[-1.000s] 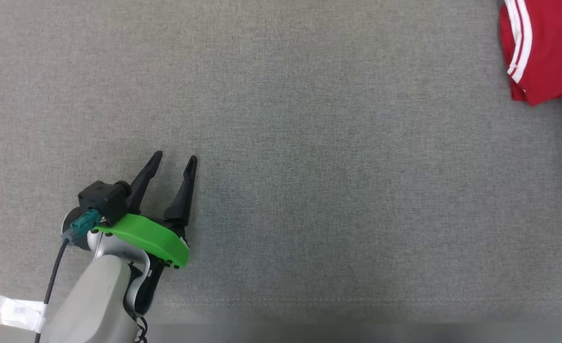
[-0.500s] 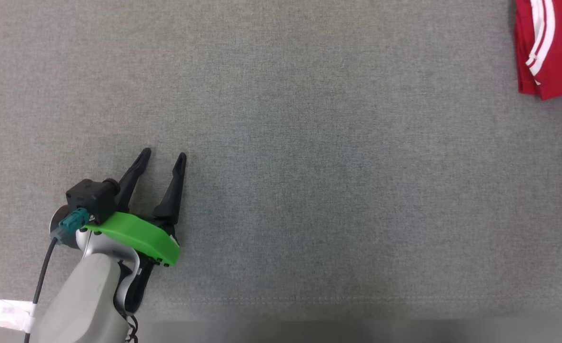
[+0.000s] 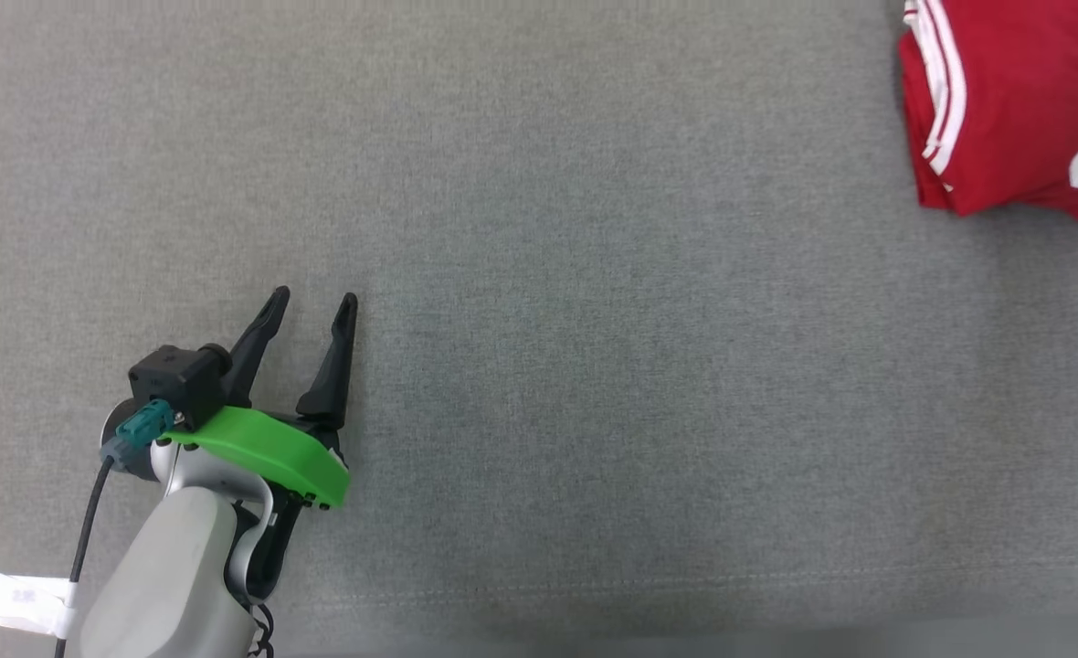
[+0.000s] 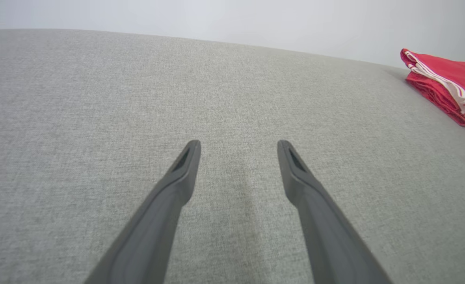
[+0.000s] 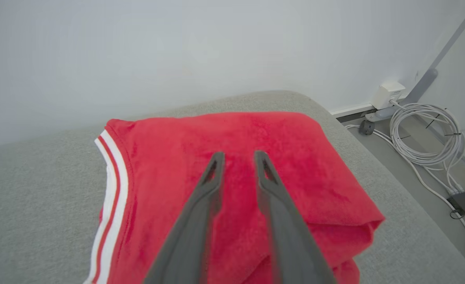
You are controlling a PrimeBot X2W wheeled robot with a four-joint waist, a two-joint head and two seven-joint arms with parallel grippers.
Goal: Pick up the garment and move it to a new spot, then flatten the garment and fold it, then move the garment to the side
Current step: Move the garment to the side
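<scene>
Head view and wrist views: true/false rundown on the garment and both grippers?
1. The garment lies folded on the grey surface. True.
2. The left gripper grips a garment corner. False: it is open over bare surface, well apart from the garment.
3. The right gripper is over the garment, jaws slightly parted. True.
4. The garment's trim is blue. False: it is striped white and red.

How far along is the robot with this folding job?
Looks done: the red white-striped fabric garment lies folded at the right edge of the grey cloth table. In hand: the right gripper hangs over it, jaws slightly apart, pinching nothing; the left gripper is open above bare table. Left: probably backing that gripper away.
</scene>
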